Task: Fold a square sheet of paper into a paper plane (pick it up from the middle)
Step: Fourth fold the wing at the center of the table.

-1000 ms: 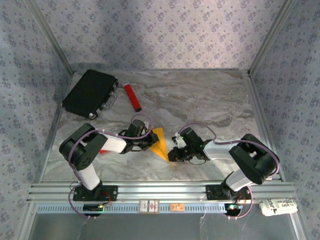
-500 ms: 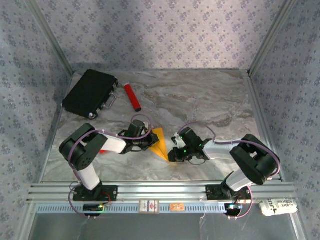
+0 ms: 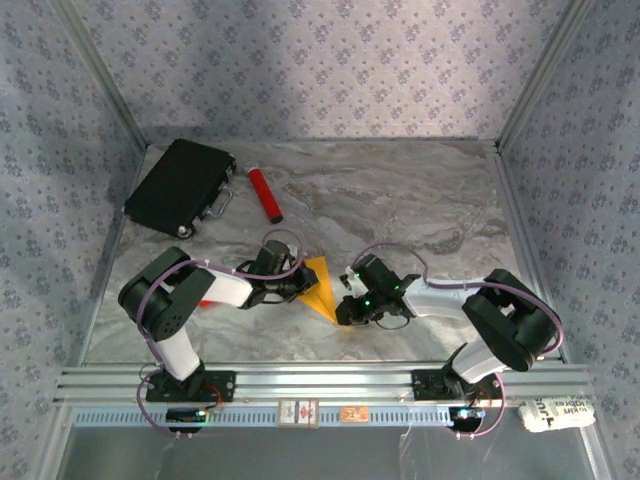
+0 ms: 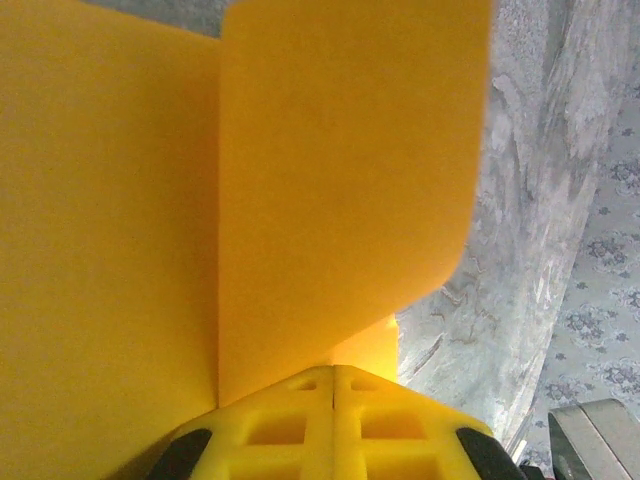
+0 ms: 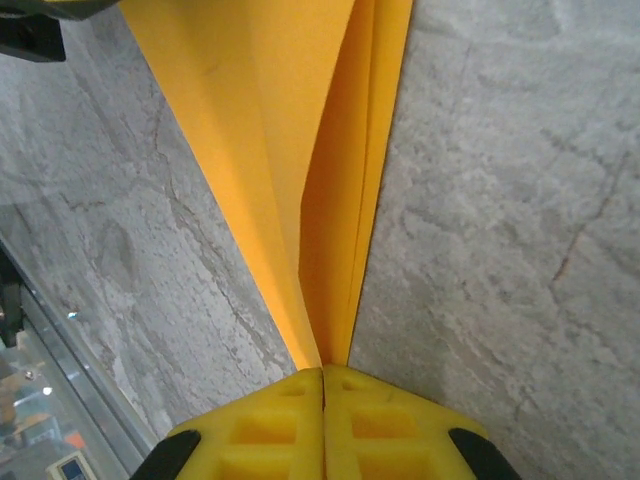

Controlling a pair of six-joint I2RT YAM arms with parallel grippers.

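Observation:
The orange-yellow paper is folded to a long pointed shape and held low over the marble table between the two arms. My left gripper is shut on its wide upper-left part; in the left wrist view the paper spreads out in flaps from the closed yellow fingertips. My right gripper is shut on the narrow pointed end. In the right wrist view the creased paper runs straight out of the closed yellow fingertips.
A black case lies at the back left with a red cylinder beside it. A small red block shows under the left arm. Metal rails line the table's near edge and patterned walls close the sides.
The right gripper has shifted slightly left and toward the near edge with the paper's tip. The left arm has stayed where it was.

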